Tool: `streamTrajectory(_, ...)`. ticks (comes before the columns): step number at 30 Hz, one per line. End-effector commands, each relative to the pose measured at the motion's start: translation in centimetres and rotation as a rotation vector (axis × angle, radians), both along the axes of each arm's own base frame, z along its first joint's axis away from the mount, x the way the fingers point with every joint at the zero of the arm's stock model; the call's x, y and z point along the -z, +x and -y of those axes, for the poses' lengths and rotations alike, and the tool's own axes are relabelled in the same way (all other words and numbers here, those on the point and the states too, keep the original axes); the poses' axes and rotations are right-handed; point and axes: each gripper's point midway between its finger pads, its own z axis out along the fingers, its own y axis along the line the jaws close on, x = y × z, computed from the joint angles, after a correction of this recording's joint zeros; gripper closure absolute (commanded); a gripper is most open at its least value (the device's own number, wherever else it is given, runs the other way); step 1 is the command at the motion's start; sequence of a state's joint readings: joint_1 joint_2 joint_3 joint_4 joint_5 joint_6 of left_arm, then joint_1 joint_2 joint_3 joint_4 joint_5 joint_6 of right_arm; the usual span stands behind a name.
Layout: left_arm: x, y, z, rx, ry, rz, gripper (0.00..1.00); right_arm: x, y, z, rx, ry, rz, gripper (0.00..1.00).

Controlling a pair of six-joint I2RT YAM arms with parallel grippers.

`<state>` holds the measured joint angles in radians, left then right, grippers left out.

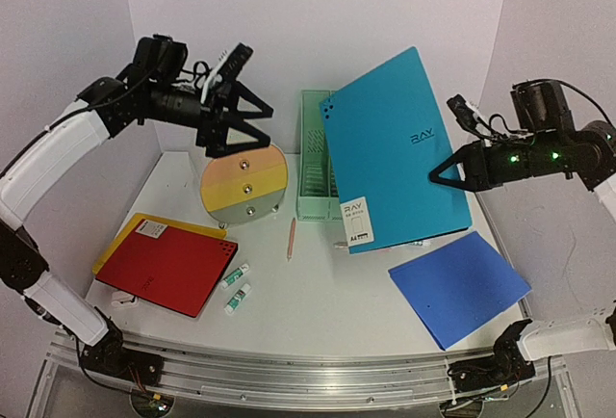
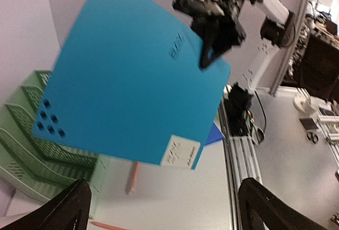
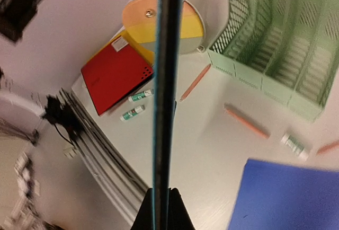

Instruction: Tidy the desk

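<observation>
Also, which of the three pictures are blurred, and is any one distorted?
Top external: sharp, but the silver front rail bows, so the lens distorts. Left wrist: the large teal plastic folder looks soft. Right wrist: an orange pencil smears, and the same folder's edge is out of focus.

The right jaws grip the tilted teal folder (image 1: 395, 148) over the mint-green rack (image 1: 313, 163) and desk (image 1: 318, 293).

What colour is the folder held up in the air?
Turquoise; the large flat turquoise folder shows best in the top external view.
</observation>
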<state>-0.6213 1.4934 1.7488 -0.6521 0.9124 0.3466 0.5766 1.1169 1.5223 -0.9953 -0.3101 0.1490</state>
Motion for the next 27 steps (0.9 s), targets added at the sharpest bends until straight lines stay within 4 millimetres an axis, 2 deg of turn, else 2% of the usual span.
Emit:
streamTrajectory(1,-4.2,1.1,-1.4,-0.089,0.033,0.098,0.00,-3.9,1.1,-3.8,-0.441,-0.073,0.595,1.00)
streamTrajectory(4,-2.8,2.1,-1.4,-0.105,0.145,0.101,0.00,-4.0,1.8,-5.4,-0.555,-0.081,0.673,1.00)
streamTrajectory(7,-0.8,1.3,-0.9,-0.066,0.241,0.088,0.00,-4.2,2.0,-6.7,-0.629,-0.051,0.701,1.00)
streamTrajectory(11,0.9,-1.2,0.0,0.030,0.287,0.055,0.01,-5.2,2.0,-7.3,-0.661,-0.026,0.748,1.00)
streamTrajectory(14,1.8,-0.2,0.4,-0.014,0.311,0.073,0.05,-5.3,1.5,-7.4,-0.692,-0.009,0.767,1.00)
streamTrajectory(16,1.1,-0.1,0.8,-0.005,0.283,0.076,0.22,-5.1,1.2,-7.4,-0.701,-0.002,0.760,1.00)
streamTrajectory(17,0.7,-0.3,1.1,0.008,0.265,0.063,0.34,-5.0,1.2,-7.4,-0.703,0.001,0.756,1.00)
streamTrajectory(20,-0.1,-1.0,1.6,0.049,0.220,0.012,0.81,-4.3,1.2,-7.5,-0.703,0.002,0.731,1.00)
streamTrajectory(22,-0.2,-1.4,1.7,0.063,0.207,-0.019,0.98,-3.4,2.0,-7.5,-0.677,-0.022,0.705,1.00)
streamTrajectory(23,-0.1,-1.4,1.8,0.062,0.205,-0.037,1.00,-2.9,2.8,-7.5,-0.647,-0.042,0.688,1.00)
streamTrajectory(24,0.2,-1.3,1.9,0.044,0.210,-0.080,1.00,-3.1,4.2,-7.5,-0.586,-0.066,0.704,0.95)
streamTrajectory(25,0.4,-0.4,2.0,-0.007,0.213,-0.107,1.00,-2.9,7.0,-6.8,-0.438,-0.129,0.703,0.77)
streamTrajectory(26,0.8,0.7,2.2,-0.075,0.217,-0.150,1.00,-3.6,9.7,-5.8,-0.265,-0.162,0.708,0.50)
streamTrajectory(27,1.1,2.0,2.1,-0.157,0.220,-0.188,1.00,-4.5,12.2,-4.5,-0.096,-0.192,0.722,0.29)
